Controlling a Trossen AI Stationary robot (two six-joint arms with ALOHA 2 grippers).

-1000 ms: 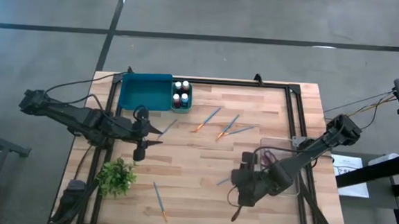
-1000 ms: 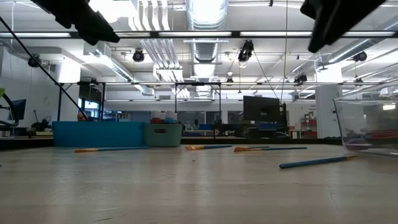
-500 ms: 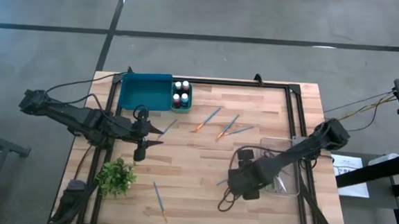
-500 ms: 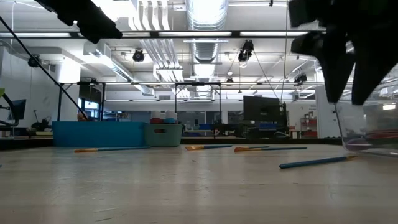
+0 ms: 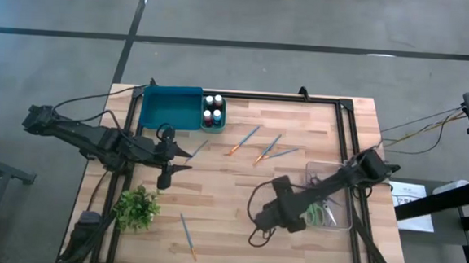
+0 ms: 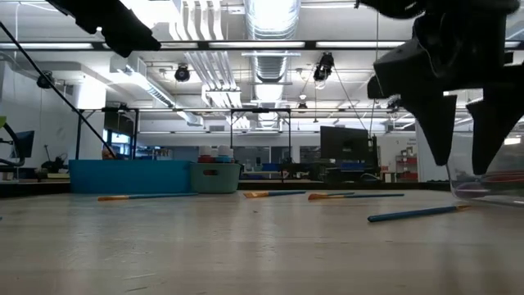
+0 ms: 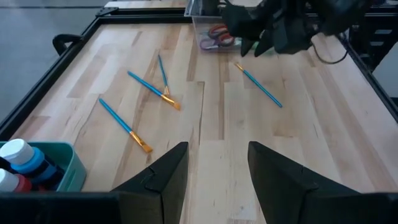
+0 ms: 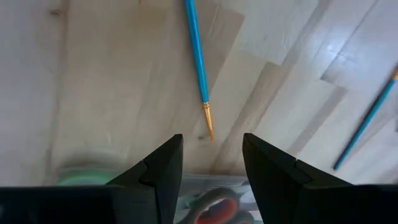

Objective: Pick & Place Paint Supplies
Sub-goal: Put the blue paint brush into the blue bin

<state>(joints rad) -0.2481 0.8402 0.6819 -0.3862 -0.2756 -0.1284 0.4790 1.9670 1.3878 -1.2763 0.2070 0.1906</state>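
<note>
Several thin blue paintbrushes with orange tips lie flat on the wooden table. Three [image 5: 264, 146] sit mid-table, one [image 5: 188, 235] near the front edge, and one [image 8: 197, 55] beside the clear container [image 5: 329, 196]. My right gripper [image 5: 268, 217] hangs open above that last brush [image 6: 417, 214], fingers pointing down, touching nothing. My left gripper [image 5: 182, 159] waits open at the table's left, well above the tabletop and facing the brushes [image 7: 124, 123].
The clear container [image 6: 490, 164] at the right holds red- and green-handled scissors [image 7: 214, 36]. A teal tray [image 5: 171, 108] and a caddy of paint bottles [image 5: 213, 111] stand at the far left. A small green plant [image 5: 137, 208] sits front left. A black frame rims the table.
My right gripper has come down, so that both open fingers now show in the low view above the brush. The left arm has kept still.
</note>
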